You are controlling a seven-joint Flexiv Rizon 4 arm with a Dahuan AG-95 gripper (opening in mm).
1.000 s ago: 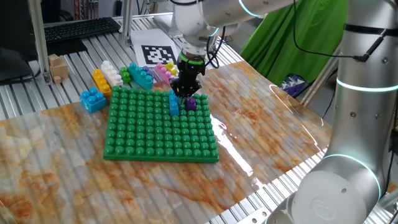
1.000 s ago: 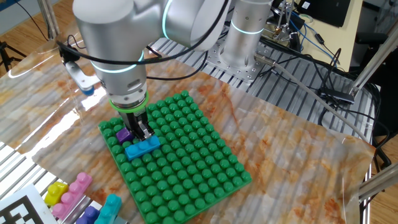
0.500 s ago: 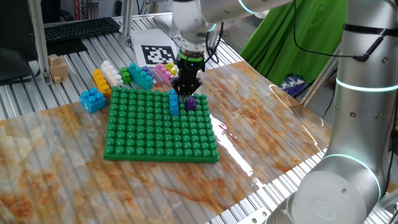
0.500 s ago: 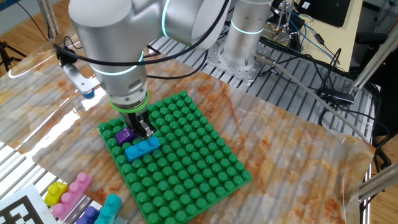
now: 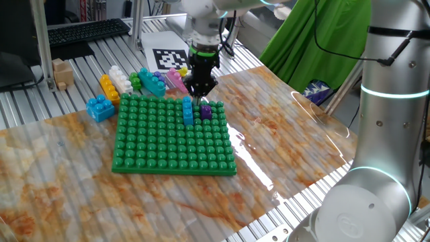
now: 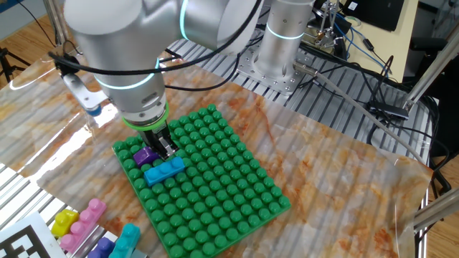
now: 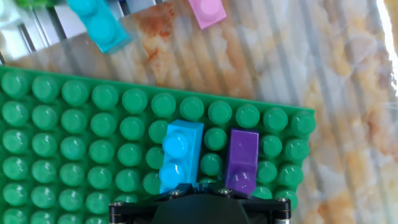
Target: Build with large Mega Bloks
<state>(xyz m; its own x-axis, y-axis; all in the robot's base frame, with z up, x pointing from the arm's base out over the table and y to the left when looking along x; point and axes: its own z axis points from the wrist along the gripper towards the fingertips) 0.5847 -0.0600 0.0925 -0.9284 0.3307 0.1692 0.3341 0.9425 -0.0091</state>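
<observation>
Pink brick (image 7: pixel 208 12) beyond baseplate (image 7: pixel 74 155)

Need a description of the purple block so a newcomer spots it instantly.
Find the big green studded baseplate in the middle of the table. Two bricks sit side by side on it near one edge, under the gripper. The purple block is the shorter, beside the longer blue brick.

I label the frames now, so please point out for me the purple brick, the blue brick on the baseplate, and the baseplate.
purple brick (image 7: pixel 242 154), hand view, top face.
blue brick (image 7: pixel 178 152), hand view, between its studs.
baseplate (image 6: pixel 229 179), the other fixed view, bare studded middle.
</observation>
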